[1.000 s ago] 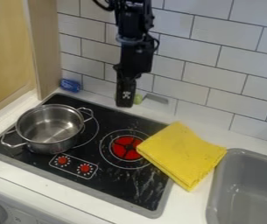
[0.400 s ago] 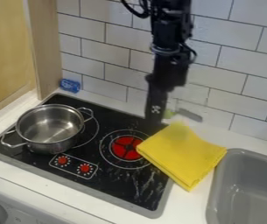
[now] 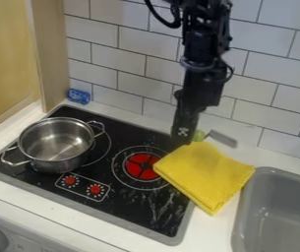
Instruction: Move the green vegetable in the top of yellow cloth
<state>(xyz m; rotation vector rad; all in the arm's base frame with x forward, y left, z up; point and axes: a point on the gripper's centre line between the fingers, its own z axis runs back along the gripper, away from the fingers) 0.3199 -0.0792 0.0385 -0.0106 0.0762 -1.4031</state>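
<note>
In the camera view, the pincer (image 3: pixel 195 136) appears to be grasping the green vegetable (image 3: pixel 199 135), which shows at its tips, by the far corner of the yellow cloth (image 3: pixel 208 174). How high it hangs above the cloth I cannot tell. The main risk, as I judge it, is letting go too soon: over that corner, the vegetable could land on the tabletop (image 3: pixel 208 235) behind, or on the cooktop (image 3: pixel 129 204). A rounded thing may also roll on the cloth's uneven folds, perhaps towards the sink (image 3: pixel 245 216). A hold so near the tips could slip if the vegetable bumps the cloth, and lowering too far might snag the fabric and drag it, since it already overlaps the cooktop's edge. As for writing, the blue object (image 3: pixel 78 96) by the wall has pale markings, too small to read; the red knobs (image 3: pixel 96 189) are ringed by small white marks.
</note>
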